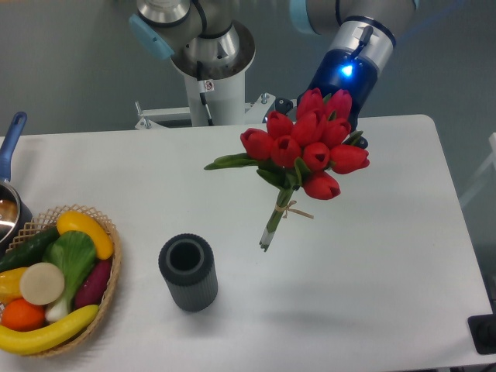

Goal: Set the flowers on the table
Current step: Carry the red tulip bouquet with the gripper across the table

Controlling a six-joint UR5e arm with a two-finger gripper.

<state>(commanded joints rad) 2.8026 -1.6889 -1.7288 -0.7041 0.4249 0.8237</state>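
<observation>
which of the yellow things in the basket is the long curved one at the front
The yellow banana lying along the woven basket's front edge; the other yellow pieces, a pepper-like one and one at left, are shorter.

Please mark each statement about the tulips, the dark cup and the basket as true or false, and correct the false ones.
1. The flowers are lifted above the table. True.
2. The dark ribbed cup lies on its side. False: it stands upright, opening upward.
3. The tulip stems are inside the cup. False: the stems hang free, to the right of the cup.
4. The basket of fruit and vegetables is at the left edge of the table. True.
5. The pincer's fingertips are plainly visible. False: the tulip heads hide them.
</observation>
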